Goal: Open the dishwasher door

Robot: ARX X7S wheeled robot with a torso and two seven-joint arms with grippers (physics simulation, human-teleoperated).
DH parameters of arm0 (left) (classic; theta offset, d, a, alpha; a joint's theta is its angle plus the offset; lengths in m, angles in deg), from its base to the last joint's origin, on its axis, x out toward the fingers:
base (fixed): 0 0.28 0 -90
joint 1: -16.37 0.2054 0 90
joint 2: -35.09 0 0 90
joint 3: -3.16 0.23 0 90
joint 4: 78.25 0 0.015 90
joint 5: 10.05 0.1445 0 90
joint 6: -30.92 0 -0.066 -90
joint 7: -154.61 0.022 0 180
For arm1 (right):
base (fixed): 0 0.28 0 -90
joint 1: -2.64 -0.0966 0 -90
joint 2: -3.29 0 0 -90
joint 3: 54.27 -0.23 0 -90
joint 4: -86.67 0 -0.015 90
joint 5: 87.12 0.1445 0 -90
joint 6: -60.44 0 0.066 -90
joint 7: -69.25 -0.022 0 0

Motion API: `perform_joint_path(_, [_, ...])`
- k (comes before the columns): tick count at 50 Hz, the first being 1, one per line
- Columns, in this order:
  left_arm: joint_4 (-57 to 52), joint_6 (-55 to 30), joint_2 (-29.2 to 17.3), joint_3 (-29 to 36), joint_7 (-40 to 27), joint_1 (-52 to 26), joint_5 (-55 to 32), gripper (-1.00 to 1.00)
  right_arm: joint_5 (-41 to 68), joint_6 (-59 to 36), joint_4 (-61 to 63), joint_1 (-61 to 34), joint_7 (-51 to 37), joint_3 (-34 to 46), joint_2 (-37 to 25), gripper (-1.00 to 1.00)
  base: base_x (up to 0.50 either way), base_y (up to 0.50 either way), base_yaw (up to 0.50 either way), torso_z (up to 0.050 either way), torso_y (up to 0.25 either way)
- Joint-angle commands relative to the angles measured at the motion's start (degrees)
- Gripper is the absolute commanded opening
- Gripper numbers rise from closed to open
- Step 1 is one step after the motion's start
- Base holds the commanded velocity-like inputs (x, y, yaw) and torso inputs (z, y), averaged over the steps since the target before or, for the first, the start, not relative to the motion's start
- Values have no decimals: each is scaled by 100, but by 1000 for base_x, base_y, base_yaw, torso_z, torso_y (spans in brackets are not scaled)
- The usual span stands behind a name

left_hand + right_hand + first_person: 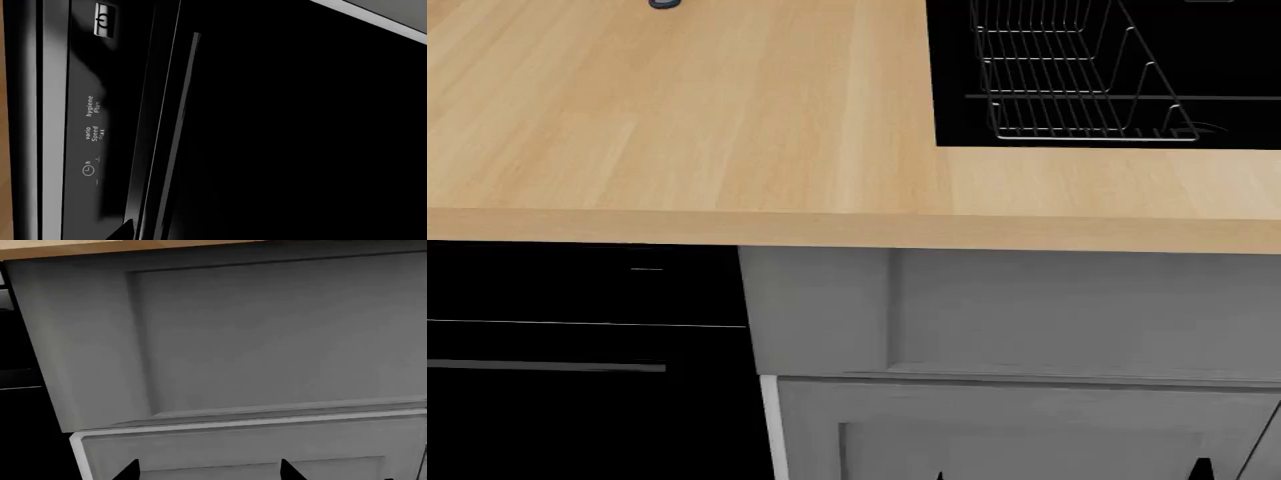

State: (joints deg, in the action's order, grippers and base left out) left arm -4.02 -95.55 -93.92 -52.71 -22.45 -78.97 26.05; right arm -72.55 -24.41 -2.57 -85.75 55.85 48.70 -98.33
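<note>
- Two dark fingertips [127, 471] of the right end effector [207, 472] poke up at the bottom edge of the right wrist view, set well apart, so it stands wide; both face a grey cabinet front [267, 340] and touch nothing.
- Grey, that panelled front fills most of the right wrist view, with a lower panel [233, 445] below it and the wooden counter [100, 247] as a strip along the top edge.
- Head view, bottom edge: the same two tips show as small black points, one near the middle and one at the right, before the grey cabinet front [1028, 310].
- Left end effector [123, 231]: only a dark sliver shows at the bottom edge of the left wrist view, and I cannot tell how wide it stands.
- Glossy and black, the dishwasher door [300, 140] fills the left wrist view, its handle bar [183, 125] and control strip [93, 125] running up the left part of the frame, the strip printed with "hygiene Plus" and "vario Speed".
- Lower left of the head view holds the dishwasher door [574, 420], closed under the counter [694, 130], its thin grey handle bar [547, 367] horizontal.
- Upper right of the head view: a black sink [948, 80] with a wire rack [1081, 80] inside.
</note>
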Motion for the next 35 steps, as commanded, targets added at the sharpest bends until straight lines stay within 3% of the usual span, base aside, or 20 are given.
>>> perform_joint_path(1, [485,254,-31,66,52,-404,-39,100,16,-52,72,-13,-51,23,-46,100,0,0,0,0,0])
perform_joint_path(35, [2583,1010,429,819,284,-1894,253,100,83,32,9,-8,-158,50,-121,100,0,0,0,0,0])
